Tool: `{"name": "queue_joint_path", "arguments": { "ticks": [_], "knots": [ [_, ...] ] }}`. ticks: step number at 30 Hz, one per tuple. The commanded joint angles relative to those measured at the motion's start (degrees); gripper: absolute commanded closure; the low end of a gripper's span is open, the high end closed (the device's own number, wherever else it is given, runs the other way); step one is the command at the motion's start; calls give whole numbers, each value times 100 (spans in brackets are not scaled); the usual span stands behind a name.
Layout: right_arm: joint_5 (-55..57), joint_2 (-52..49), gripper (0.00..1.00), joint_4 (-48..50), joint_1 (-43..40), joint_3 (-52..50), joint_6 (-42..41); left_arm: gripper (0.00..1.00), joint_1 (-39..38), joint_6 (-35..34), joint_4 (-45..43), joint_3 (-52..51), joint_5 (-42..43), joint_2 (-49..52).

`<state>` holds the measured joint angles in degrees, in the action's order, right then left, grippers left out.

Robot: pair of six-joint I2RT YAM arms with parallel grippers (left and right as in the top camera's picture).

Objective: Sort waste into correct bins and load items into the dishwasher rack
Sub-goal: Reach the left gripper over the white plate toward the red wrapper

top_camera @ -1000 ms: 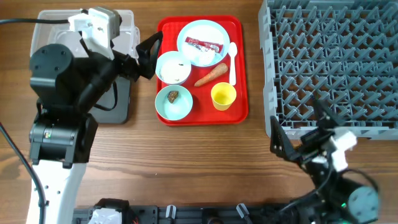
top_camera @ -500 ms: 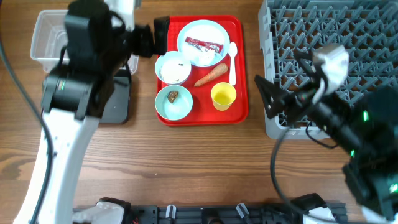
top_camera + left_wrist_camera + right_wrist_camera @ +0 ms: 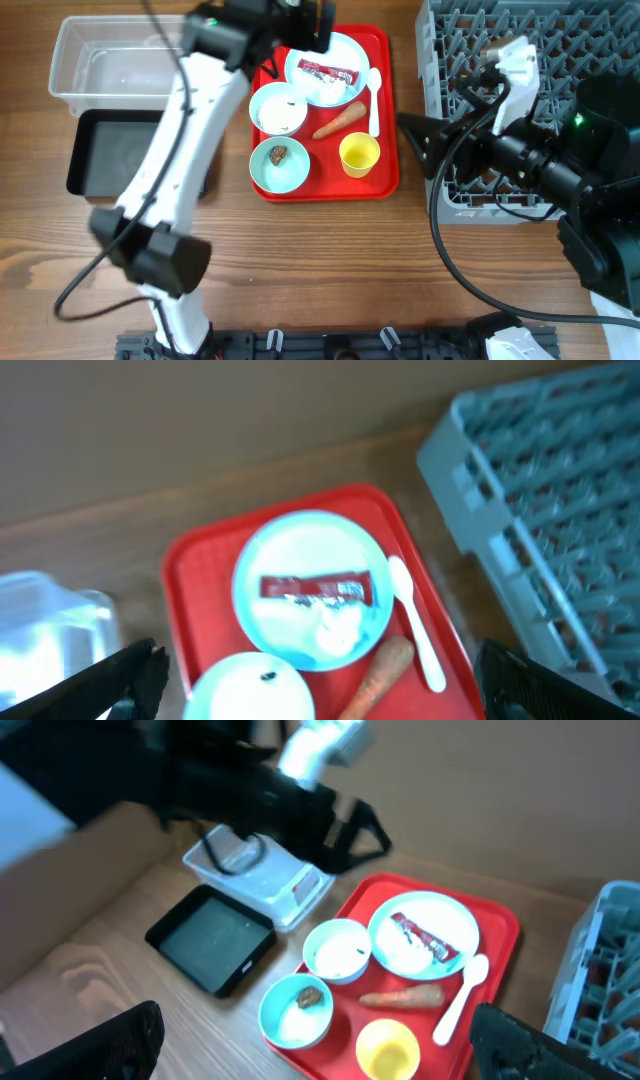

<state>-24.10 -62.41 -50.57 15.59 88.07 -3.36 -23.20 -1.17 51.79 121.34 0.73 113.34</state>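
Left arm stretched long across the table, its gripper (image 3: 318, 660) spread wide and empty above the pale blue plate (image 3: 300, 550), with the red snack wrapper (image 3: 312, 589) lying just ahead of the fingers. The right gripper (image 3: 315, 1025), likewise parted, hangs high just right of the red tray (image 3: 500, 945), at the edge of the dishwasher rack (image 3: 600, 970).

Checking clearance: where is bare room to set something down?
Bare wooden table runs along the robot-side edge of the flat red serving tray. The tray itself is crowded; the right end effector fills the gap to the grey plastic rack.
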Motion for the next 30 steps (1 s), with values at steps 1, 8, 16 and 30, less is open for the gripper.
{"name": "queue_joint_path", "arguments": {
  "ticks": [1,8,16,30],
  "knots": [
    [-168,-48,0,-236,28,138,17,0,-199,70,59,157,192,424],
    [-166,-48,0,-374,28,138,17,0,-396,-258,-396,157,566,857],
    [-166,-50,0,-599,28,138,15,0,-398,-3215,-730,157,-529,1316],
    [-166,-48,0,-654,28,138,-131,9,-402,-4319,-632,157,-623,2175]
  ]
}}
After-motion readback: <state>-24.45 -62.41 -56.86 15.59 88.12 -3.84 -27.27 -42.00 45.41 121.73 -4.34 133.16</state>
